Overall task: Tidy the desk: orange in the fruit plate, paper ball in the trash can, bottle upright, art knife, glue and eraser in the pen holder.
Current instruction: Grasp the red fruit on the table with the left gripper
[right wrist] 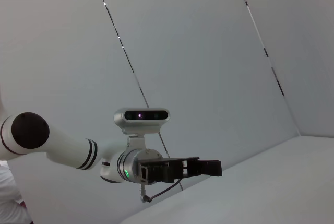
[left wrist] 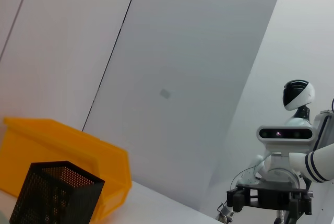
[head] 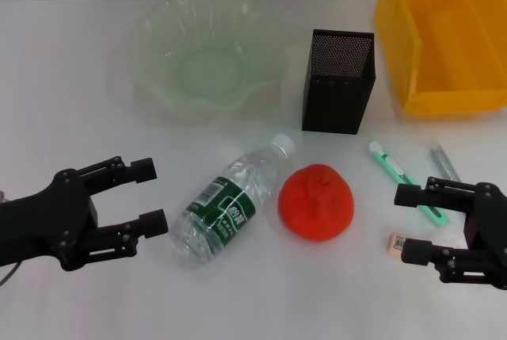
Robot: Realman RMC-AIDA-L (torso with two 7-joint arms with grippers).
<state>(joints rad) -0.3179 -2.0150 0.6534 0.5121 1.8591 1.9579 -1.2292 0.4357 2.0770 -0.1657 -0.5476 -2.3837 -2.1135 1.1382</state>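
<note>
On the white desk (head: 71,78) the bottle (head: 230,201) lies on its side, cap toward the pen holder (head: 337,82). The orange (head: 317,201) sits just right of it. The art knife (head: 394,167), the grey glue (head: 444,162) and the eraser (head: 396,243) lie at the right. My right gripper (head: 404,223) is open and empty, with the eraser beside its near fingertip and the knife passing behind its far finger. My left gripper (head: 154,197) is open and empty, just left of the bottle. The fruit plate (head: 158,90) is empty. No paper ball is in view.
The yellow trash can (head: 444,39) stands at the back right, beside the pen holder. Both also show in the left wrist view, the trash can (left wrist: 68,151) behind the pen holder (left wrist: 55,195). A tiled wall runs behind the desk.
</note>
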